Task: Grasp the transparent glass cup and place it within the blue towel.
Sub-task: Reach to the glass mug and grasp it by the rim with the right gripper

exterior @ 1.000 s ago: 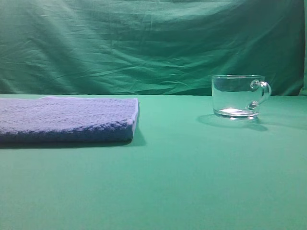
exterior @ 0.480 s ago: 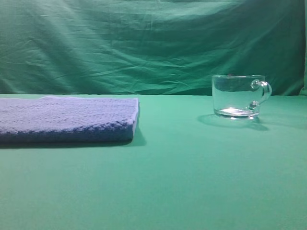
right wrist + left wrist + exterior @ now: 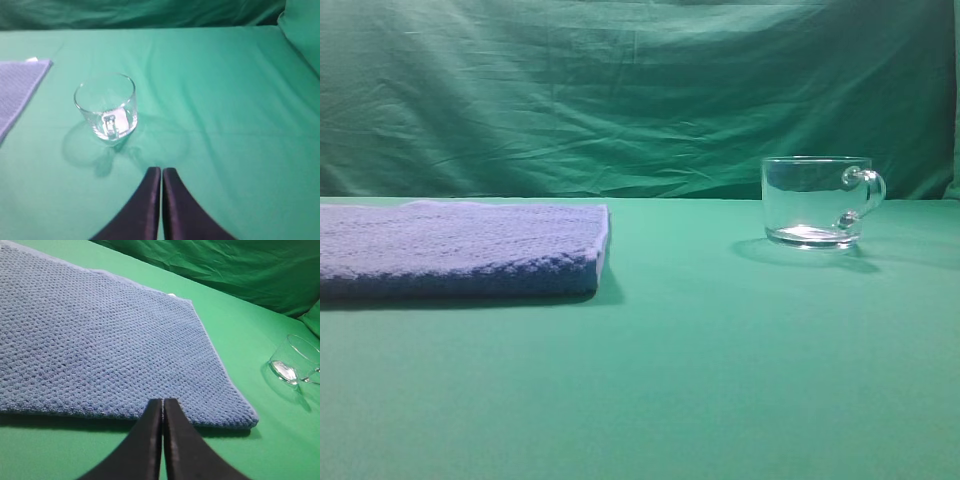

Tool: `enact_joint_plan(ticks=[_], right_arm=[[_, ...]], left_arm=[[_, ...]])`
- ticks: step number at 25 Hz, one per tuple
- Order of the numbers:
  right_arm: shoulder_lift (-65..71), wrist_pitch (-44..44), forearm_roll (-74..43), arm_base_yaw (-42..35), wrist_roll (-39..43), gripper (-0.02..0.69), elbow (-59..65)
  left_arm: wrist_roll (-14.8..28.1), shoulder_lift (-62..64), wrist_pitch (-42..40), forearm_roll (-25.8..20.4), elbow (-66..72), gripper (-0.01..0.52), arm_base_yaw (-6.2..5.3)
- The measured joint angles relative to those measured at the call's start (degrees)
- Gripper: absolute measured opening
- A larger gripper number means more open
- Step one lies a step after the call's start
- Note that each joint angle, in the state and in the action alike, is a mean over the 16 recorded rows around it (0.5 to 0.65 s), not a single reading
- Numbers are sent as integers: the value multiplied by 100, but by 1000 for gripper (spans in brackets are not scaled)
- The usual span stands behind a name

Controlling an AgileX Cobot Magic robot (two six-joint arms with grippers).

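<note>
At the bottom of my left wrist view, my left gripper (image 3: 163, 405) has its jaws pressed together, hovering at the near edge of the blue towel (image 3: 100, 340), which fills the left and centre of that frame. At the bottom centre of my right wrist view, my right gripper (image 3: 161, 172) is likewise pressed together. Just above it, left of centre, the transparent glass cup (image 3: 106, 107) stands upright on the green cloth (image 3: 225, 100), apart from the towel.
</note>
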Motion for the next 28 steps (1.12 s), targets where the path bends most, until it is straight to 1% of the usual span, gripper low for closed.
enact_joint_plan(ticks=[5, 10, 12, 14, 17, 25, 28], right_arm=[[1109, 555, 7, 50, -233, 0, -790], [2029, 972, -62, 307, -380, 0, -1510], [2350, 1066, -100, 439, -392, 6, -1770], [2642, 1125, -140, 574, -393, 26, -2009], [3022, 1159, -204, 775, -392, 98, -2317], [3824, 1067, -300, 1068, -385, 407, -2857], [4080, 943, -286, 1073, -382, 486, -2953]], left_arm=[[0, 0, 0, 0, 0, 0, 0], [0, 0, 0, 0, 0, 0, 0], [0, 0, 0, 0, 0, 0, 0], [0, 0, 0, 0, 0, 0, 0], [0, 0, 0, 0, 0, 0, 0], [0, 0, 0, 0, 0, 0, 0], [0, 0, 0, 0, 0, 0, 0]])
